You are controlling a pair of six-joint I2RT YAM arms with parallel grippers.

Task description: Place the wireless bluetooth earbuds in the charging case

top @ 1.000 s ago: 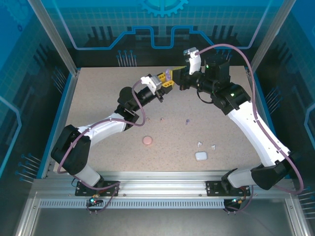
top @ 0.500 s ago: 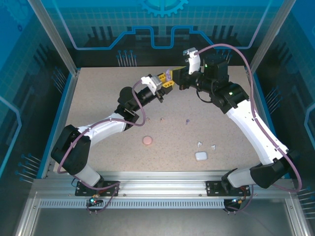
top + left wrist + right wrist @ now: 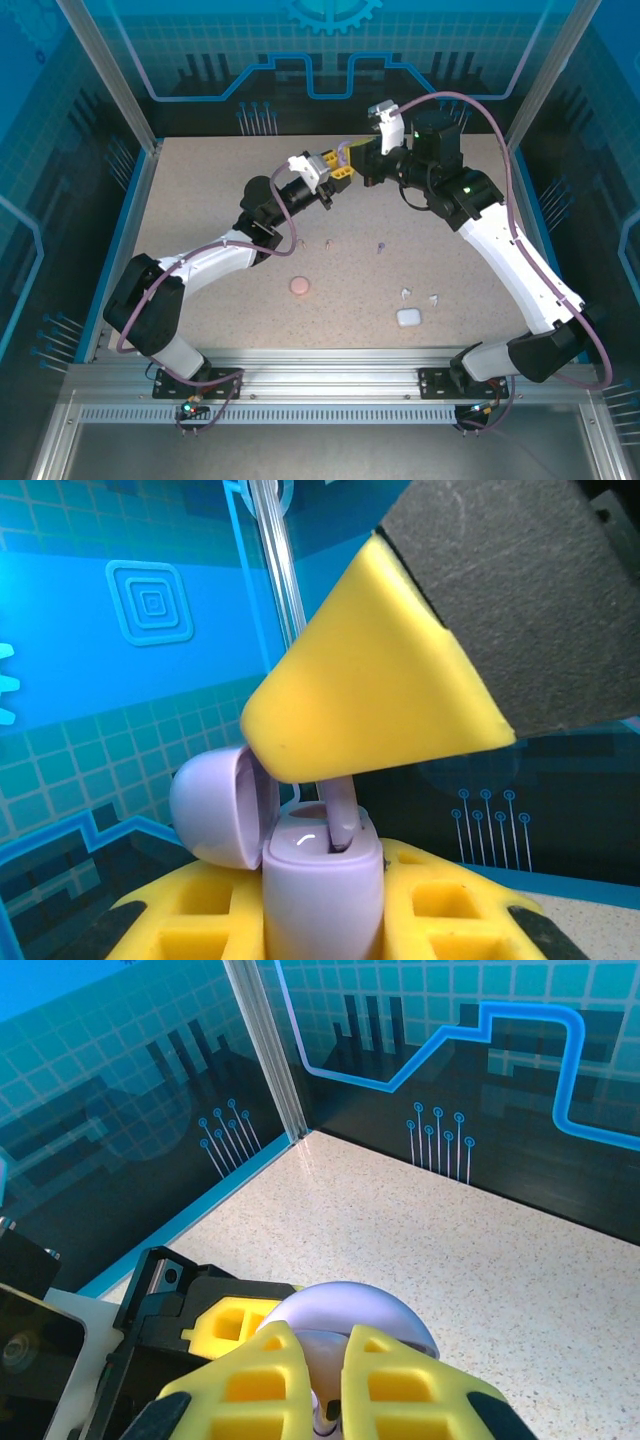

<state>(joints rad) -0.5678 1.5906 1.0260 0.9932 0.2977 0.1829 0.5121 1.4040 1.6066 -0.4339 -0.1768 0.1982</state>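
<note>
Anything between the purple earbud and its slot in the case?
Nothing visible. The left gripper holds the case with its lid swung open to the side, and the purple earbud, pinched by the right gripper, is right at the open slot.

The purple case (image 3: 322, 890) stands upright, its lid (image 3: 215, 805) hinged open to the left; a purple earbud (image 3: 342, 815) points stem-down into it. A pink earbud (image 3: 330, 242), second purple earbud (image 3: 381, 247) and two white earbuds (image 3: 404, 293) lie loose on the table (image 3: 200, 200).
</note>
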